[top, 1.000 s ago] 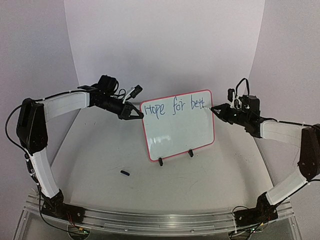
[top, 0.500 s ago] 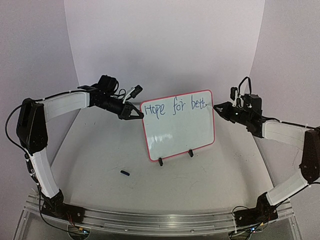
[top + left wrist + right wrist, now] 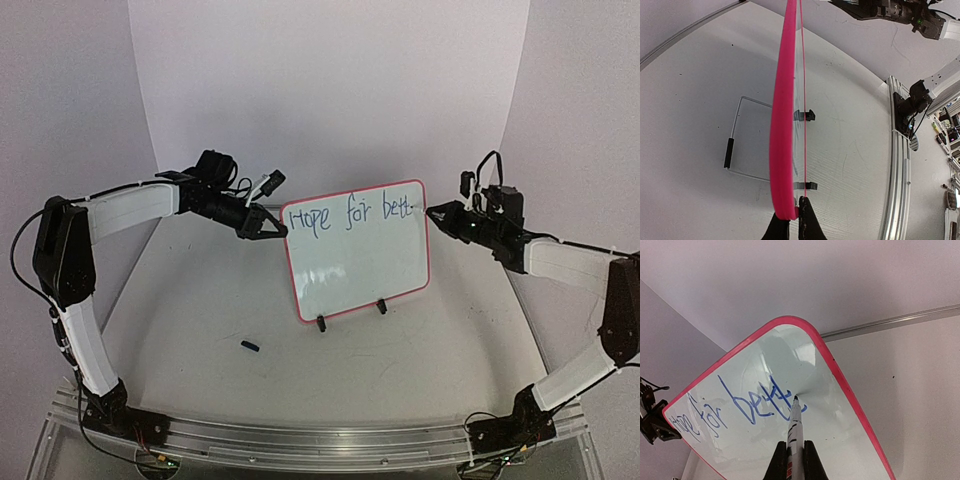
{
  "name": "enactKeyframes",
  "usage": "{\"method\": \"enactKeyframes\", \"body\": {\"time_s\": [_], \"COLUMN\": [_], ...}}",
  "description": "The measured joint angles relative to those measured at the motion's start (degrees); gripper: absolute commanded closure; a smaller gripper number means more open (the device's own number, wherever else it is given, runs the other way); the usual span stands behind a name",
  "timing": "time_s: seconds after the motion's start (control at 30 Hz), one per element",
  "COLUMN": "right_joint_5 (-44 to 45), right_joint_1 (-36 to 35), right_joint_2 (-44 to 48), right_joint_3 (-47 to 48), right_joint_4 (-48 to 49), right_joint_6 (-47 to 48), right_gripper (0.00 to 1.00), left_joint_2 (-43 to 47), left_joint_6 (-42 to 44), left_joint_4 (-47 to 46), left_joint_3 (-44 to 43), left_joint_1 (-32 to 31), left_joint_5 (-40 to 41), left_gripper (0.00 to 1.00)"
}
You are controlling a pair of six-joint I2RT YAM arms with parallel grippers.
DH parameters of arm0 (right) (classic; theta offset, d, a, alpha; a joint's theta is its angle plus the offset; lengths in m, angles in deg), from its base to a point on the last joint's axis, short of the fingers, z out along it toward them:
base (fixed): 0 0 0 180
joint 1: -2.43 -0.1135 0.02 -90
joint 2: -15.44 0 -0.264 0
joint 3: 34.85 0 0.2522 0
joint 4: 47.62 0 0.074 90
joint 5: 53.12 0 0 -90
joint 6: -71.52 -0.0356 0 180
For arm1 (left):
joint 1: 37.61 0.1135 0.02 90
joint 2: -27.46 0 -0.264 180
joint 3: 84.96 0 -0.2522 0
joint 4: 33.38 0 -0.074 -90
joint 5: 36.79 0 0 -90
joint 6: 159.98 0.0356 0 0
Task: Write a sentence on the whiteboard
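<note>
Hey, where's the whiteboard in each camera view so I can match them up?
Top view: the whiteboard stands centre, tilted.
Left wrist: edge-on, a pink strip up the middle.
Right wrist: fills lower left, behind the marker.
Shared landmark: the left gripper clamped on its edge, in all three.

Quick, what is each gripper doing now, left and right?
Left gripper: closed on the whiteboard edge.
Right gripper: closed on the marker.

A: Where does the top view sit?
B: High at six o'clock, facing twelve, far enough back to take in the whole counter.
A: And the wrist views?
B: Close in. The left looks along the whiteboard edge, the right faces its front. All three share it.
</note>
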Motion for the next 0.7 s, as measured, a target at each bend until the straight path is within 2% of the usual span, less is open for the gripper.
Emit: {"method": "enactKeyframes", "body": {"time_s": [0.7], "right_joint_5": [4.0], "right_joint_1": [0.0], "right_joint_2": [-1.0], "right_joint_3": [1.1], "right_joint_4": [0.1], "right_joint_6": [-0.3], "right_gripper": [1.0], "left_joint_2": [0.0], "left_joint_6": [-0.4], "left_joint_4": [0.0], "left_joint_3": [0.0], "left_joint_1": [0.0], "left_joint_5": [0.4], "left_gripper": [1.0]}}
